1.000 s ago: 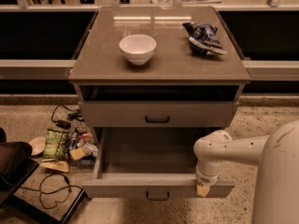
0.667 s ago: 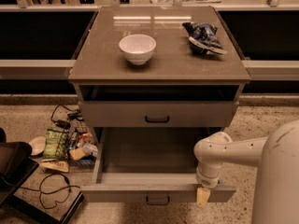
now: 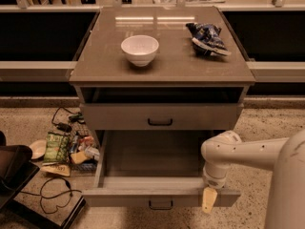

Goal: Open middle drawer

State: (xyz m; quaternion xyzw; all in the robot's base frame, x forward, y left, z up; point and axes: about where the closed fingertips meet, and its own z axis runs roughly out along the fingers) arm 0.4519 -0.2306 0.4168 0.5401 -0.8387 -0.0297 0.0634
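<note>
The middle drawer (image 3: pixel 143 197) is pulled far out of the cabinet, and its plain grey tray (image 3: pixel 152 156) is open to view. Its small black pull handle (image 3: pixel 161 205) sits on the low front at the bottom of the view. My gripper (image 3: pixel 208 200) hangs from the white arm (image 3: pixel 238 151) at the right end of this drawer's front and overlaps its top edge. The top drawer (image 3: pixel 159 116) above is closed, with its own black handle (image 3: pixel 159 122). The lowest drawer is hidden.
A white bowl (image 3: pixel 139 49) and a blue snack bag (image 3: pixel 207 37) sit on the cabinet top (image 3: pixel 162 68). Snack packets (image 3: pixel 57 147), cables (image 3: pixel 52 194) and a dark bag (image 3: pixel 12 171) lie on the floor to the left. A rail runs behind the cabinet.
The middle drawer has slid a little further out toward the camera. My gripper has moved with its front, down in the view.
</note>
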